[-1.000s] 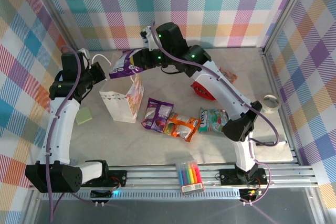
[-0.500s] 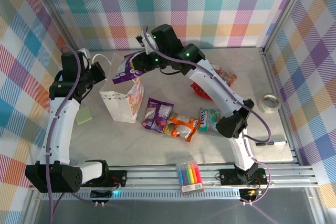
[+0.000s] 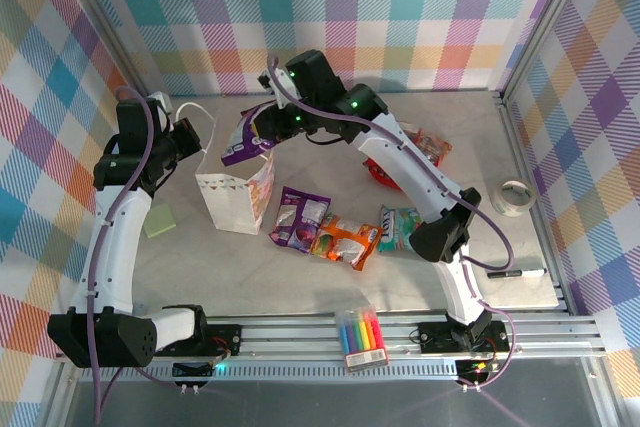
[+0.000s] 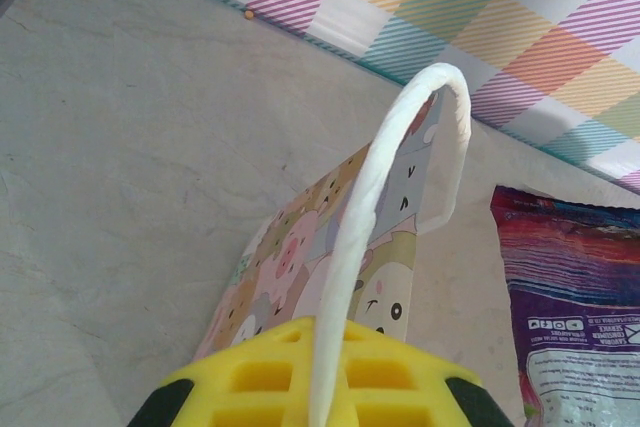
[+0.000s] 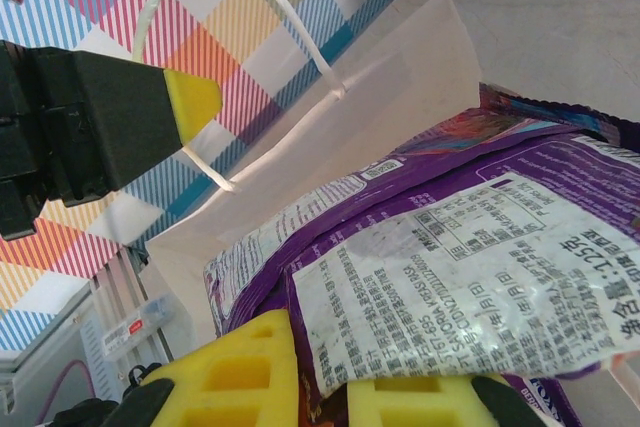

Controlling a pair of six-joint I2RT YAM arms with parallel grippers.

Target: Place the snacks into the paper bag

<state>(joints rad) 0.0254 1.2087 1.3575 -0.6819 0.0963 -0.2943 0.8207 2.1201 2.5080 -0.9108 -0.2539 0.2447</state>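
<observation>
The purple packet (image 3: 243, 139), pinched in the right fingers (image 5: 250, 367), has dipped to the mouth of the bag (image 3: 232, 202) just below them, which the left fingers (image 4: 262, 379) hold up by the handle (image 4: 400, 137) clamped between them; the other snacks (image 3: 300, 219) lie on the desk (image 3: 200, 267), unbagged.

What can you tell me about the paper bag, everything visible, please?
The paper bag is small and white, with pastel cartoon animals on one side and a bunting strip near the rim. It stands upright and open on the table. The left gripper pinches one white cord handle; the right gripper holds a purple packet at its mouth.
</observation>
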